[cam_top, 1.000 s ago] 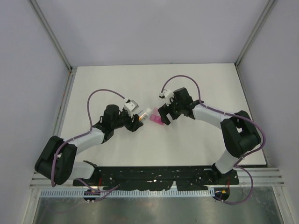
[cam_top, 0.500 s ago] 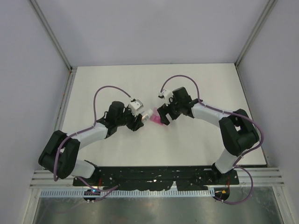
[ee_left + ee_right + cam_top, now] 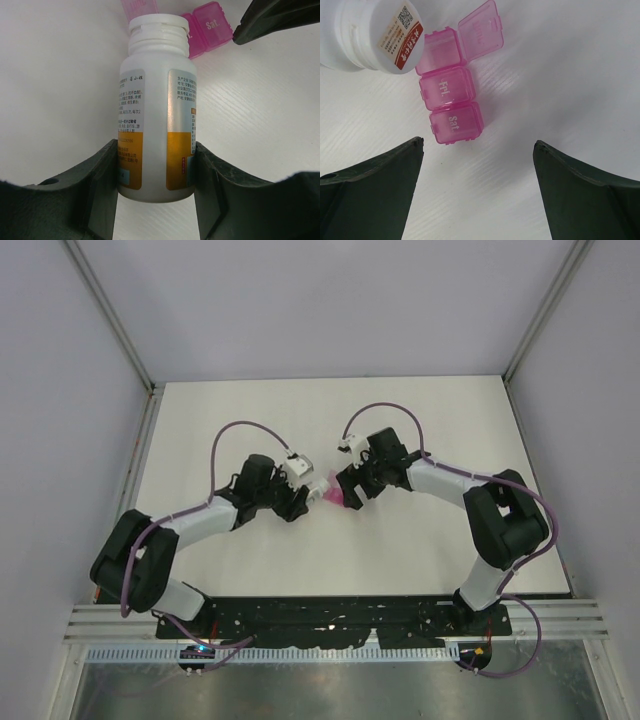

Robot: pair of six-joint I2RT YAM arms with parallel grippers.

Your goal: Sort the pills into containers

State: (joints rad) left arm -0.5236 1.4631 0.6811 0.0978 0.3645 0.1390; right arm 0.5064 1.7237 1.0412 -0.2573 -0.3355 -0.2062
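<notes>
The left gripper (image 3: pixel 297 496) is clamped on a small white bottle (image 3: pixel 318 480). In the left wrist view its two dark fingers (image 3: pixel 102 185) press the bottle's (image 3: pixel 156 100) lower sides, over the orange band of the label. The bottle lies tipped over, with its white-capped neck pointing away from the wrist, toward about 2 o'clock in the top view.

Just beyond the neck lies the pink pill box (image 3: pixel 333 498), flat on the white table (image 3: pixel 300 420) near its middle – at roughly 4 o'clock from the bottle's tip in the top view. In the right wrist view three joined compartments of the pill box (image 3: pixel 447 107) show. The far one has its lid flipped back toward 1 o'clock, and the next two, marked "Fri." and "Sat", are shut. The bottle's (image 3: pixel 370 35) round end, which carries a printed orange-and-white face, hangs at 11 o'clock and overlaps the corner of the open compartment. Whether it touches cannot be told.

The right gripper (image 3: pixel 348 495) sits at 3 o'clock of the box. Its fingers (image 3: pixel 370 190) are spread wide and grip nothing – the box lies just past their tips.
</notes>
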